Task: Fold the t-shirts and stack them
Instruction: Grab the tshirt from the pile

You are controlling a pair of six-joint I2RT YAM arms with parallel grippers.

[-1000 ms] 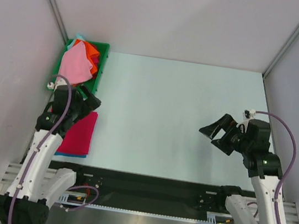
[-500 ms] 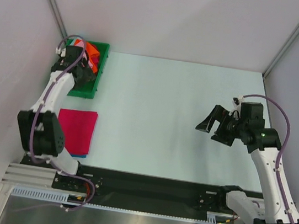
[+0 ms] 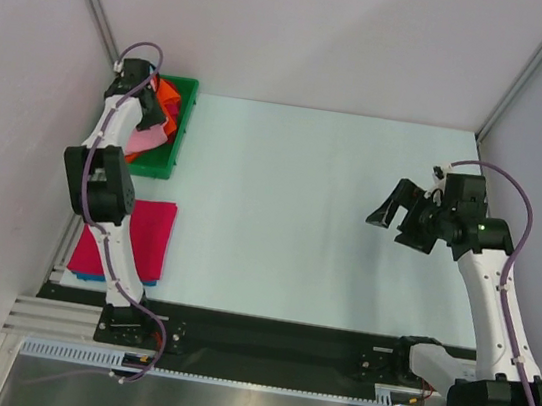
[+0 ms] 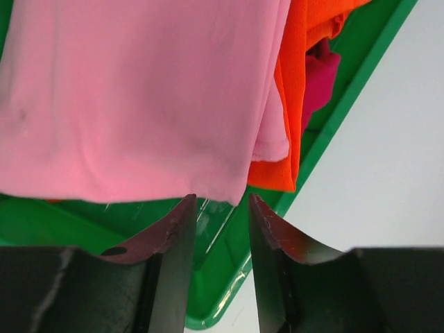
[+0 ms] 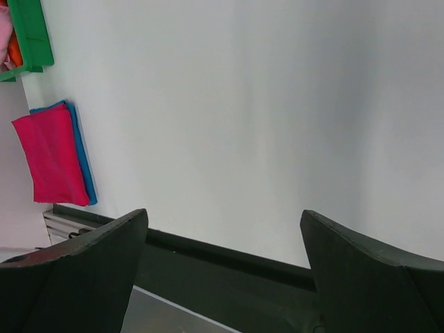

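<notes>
Upper left of the overhead frame, over the green tray (image 3: 160, 165): left pincer (image 4: 222, 202) poised at the hem of the light pink t-shirt (image 4: 139, 97), jaws close together with a slim gap, no cloth clearly between them yet. Crumpled alongside in the same tray, orange t-shirt (image 4: 291, 104) and a magenta garment (image 4: 320, 80). Best to reach further onto that pink hem and bite pink only, clear of the orange edge. Then lift slow and straight, leaving the neighbours behind. Lower left, folded magenta-red t-shirt (image 5: 48, 159) stacked on a deep blue t-shirt (image 5: 82, 159). Right pincer (image 5: 223, 215) spread wide and empty above the tabletop (image 5: 243, 104), far from the pink t-shirt.
</notes>
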